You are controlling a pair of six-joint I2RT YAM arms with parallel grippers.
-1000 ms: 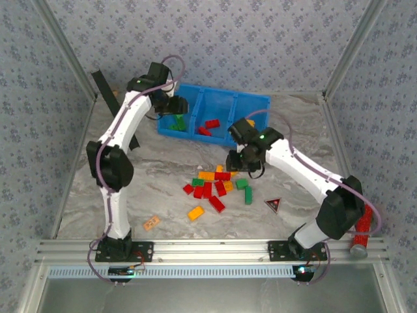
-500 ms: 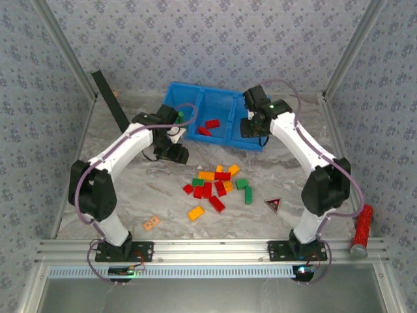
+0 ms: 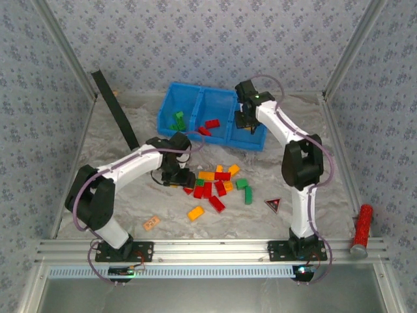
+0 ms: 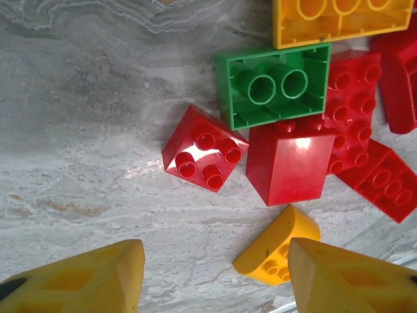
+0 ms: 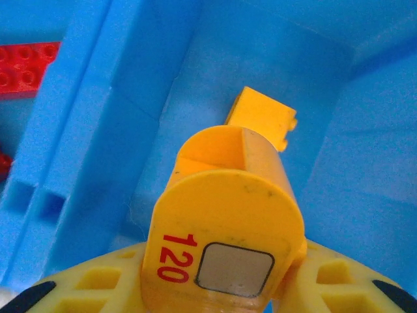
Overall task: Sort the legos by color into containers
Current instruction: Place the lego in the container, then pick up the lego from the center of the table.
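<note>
On the marbled table (image 3: 98, 143), at the left edge of the loose pile of legos (image 3: 215, 186), the left gripper (image 3: 174, 175) hangs low with its jaws apart and nothing between them. In its wrist view the left gripper (image 4: 215, 261) looks down on a red four-stud brick (image 4: 204, 156) lying studs up and a green brick (image 4: 272, 88) turned over so its hollow underside and two tubes show. A smooth-faced red block (image 4: 290, 163) touches the green one, and a small sloped yellow brick (image 4: 277, 244) lies just beside the right finger (image 4: 345, 277).

At the back of the table stands the blue bin (image 3: 189, 91), its three containers side by side. Green bricks (image 3: 177, 120) lie in the left one and red bricks (image 3: 210, 125) in the middle.

The right gripper (image 3: 246, 120) is over the right compartment. In the wrist view the right gripper (image 5: 221, 287) is clamped on a rounded yellow brick (image 5: 228, 195) printed with red digits and a grey square. Another yellow brick (image 5: 260, 120) lies on the compartment floor beyond it.
</note>
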